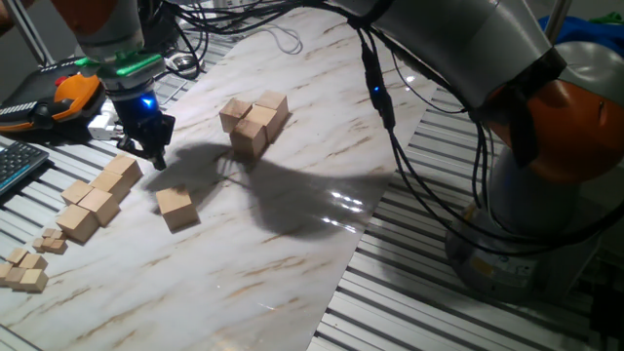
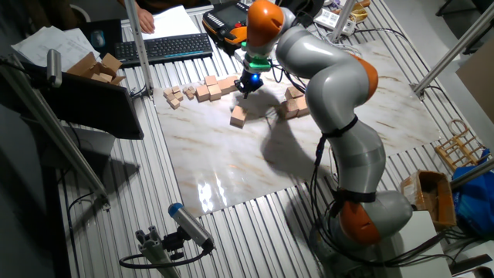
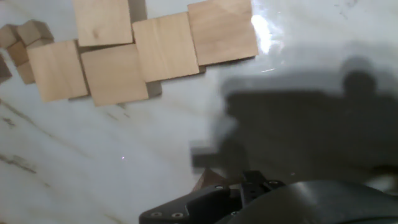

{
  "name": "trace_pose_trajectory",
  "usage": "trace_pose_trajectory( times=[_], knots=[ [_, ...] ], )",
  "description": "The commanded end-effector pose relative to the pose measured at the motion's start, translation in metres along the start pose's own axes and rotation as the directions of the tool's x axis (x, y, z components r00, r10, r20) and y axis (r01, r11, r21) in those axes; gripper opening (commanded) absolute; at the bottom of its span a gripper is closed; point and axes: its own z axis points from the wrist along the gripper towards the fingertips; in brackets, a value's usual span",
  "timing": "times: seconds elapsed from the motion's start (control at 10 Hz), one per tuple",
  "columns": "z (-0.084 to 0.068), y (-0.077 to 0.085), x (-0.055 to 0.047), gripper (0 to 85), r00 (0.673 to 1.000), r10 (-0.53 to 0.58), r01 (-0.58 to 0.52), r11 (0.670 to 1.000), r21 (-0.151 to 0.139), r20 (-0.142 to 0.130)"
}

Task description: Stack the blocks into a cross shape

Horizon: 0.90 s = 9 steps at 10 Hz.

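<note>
My gripper hangs low over the marble board, shut and holding nothing; it also shows in the other fixed view. One loose tan block lies just to its right on the board, apart from the fingers, and shows in the other fixed view. The other blocks sit in a tight cluster farther back, some resting on others. In the hand view a tan corner peeks out above the dark gripper body.
A row of joined tan cubes lies left of the gripper. Small cubelets lie at the board's left edge. A keyboard and an orange pendant sit beyond. Cables hang over the board.
</note>
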Motion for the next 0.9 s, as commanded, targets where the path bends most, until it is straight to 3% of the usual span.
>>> trace_pose_trajectory(
  times=[0.0,0.2,0.4,0.5,0.6,0.8],
  knots=[
    [0.000,0.000,0.000,0.0,1.000,0.001,-0.001,1.000,-0.010,-0.014],
    [0.000,0.000,0.000,0.0,0.999,0.038,-0.038,0.999,-0.017,0.003],
    [0.012,0.018,0.002,0.0,0.994,0.107,-0.105,0.991,-0.077,0.013],
    [0.016,0.028,0.004,0.0,0.990,0.138,-0.135,0.986,-0.093,0.024],
    [0.018,0.037,0.005,0.0,0.987,0.156,-0.152,0.985,-0.085,0.036],
    [0.016,0.052,0.007,0.0,0.981,0.190,-0.186,0.977,-0.103,0.036]
  ],
)
